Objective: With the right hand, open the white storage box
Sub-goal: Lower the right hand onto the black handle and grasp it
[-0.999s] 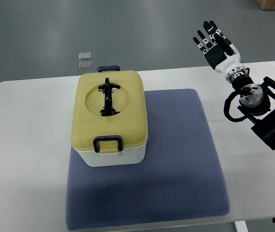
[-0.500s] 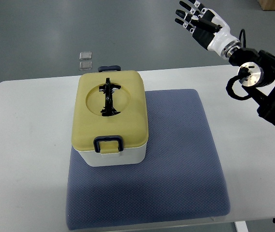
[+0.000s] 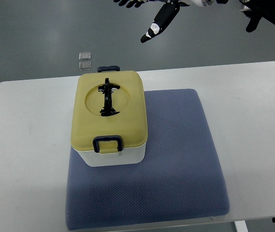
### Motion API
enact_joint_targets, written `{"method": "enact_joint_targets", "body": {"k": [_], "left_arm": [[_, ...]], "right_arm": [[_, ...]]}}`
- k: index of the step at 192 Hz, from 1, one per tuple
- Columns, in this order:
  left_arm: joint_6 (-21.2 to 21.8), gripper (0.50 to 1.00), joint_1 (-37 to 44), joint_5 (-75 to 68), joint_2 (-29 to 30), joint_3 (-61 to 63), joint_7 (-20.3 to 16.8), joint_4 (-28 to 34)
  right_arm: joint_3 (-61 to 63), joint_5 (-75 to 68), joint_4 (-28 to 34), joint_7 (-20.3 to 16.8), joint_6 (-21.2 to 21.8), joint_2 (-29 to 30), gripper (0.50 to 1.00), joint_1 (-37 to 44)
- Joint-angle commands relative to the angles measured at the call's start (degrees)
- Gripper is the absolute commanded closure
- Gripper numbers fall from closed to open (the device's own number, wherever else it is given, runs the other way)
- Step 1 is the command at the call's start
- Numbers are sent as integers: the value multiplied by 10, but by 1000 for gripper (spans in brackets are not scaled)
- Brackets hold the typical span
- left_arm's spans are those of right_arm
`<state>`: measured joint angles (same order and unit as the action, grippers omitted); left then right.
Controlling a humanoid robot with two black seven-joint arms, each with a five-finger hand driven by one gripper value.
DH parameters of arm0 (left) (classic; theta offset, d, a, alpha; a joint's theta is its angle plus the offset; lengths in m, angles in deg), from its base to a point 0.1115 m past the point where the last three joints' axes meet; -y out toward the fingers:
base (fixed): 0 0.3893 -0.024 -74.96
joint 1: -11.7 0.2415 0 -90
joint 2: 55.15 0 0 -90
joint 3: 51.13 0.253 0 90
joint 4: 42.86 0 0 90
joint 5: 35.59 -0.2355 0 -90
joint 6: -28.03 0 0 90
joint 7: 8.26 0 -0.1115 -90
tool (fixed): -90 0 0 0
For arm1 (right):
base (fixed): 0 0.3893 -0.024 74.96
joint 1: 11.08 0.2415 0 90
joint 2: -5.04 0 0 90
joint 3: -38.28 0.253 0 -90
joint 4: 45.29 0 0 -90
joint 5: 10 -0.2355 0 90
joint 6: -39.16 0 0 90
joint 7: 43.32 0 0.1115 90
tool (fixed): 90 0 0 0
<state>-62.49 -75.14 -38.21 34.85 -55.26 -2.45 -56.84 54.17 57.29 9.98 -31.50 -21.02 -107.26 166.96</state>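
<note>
On the left half of the white surface (image 3: 26, 145), the white storage box (image 3: 109, 125) stands partly on a blue-grey mat (image 3: 176, 159), its near and right parts over the mat's far left corner. The box has a white body and a pale yellow lid (image 3: 130, 113) with rounded corners, which sits flat and closed on top. A round shallow hollow is sunk into the lid, and a black folding handle (image 3: 107, 98) lies across it, running from far to near. A dark blue latch (image 3: 108, 143) sits at the lid's near edge, down against the front, and a second dark blue latch (image 3: 108, 68) shows at the far edge. Beyond the surface, on the grey floor (image 3: 31, 29) to the far left of the box, lie two small square clear pieces (image 3: 84, 60). Farther right, at the top edge of the view, the right hand (image 3: 152, 17) hangs high above the floor, well apart from the box and touching nothing. Its black fingers (image 3: 158, 25) are spread and extended, one with white patches behind its black tip pointing down and left. The arm behind it runs off at the top right.
</note>
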Motion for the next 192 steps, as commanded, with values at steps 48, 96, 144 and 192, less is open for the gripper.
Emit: {"method": "enact_joint_targets", "body": {"k": [48, 96, 144, 192], "left_arm": [[1, 500, 0, 1, 0, -2, 0, -1], [1, 500, 0, 0, 0, 0, 0, -1], [0, 500, 0, 1, 0, 0, 0, 0], [0, 500, 0, 1, 0, -1, 0, 0]], "right_arm": [[-44, 181, 113, 37, -48, 14, 572, -10], [-53, 202, 112, 36, -115, 38, 572, -48], [-55, 219, 100, 36, -158, 61, 576, -78], [-56, 228, 88, 34, -187, 83, 617, -96]]}}
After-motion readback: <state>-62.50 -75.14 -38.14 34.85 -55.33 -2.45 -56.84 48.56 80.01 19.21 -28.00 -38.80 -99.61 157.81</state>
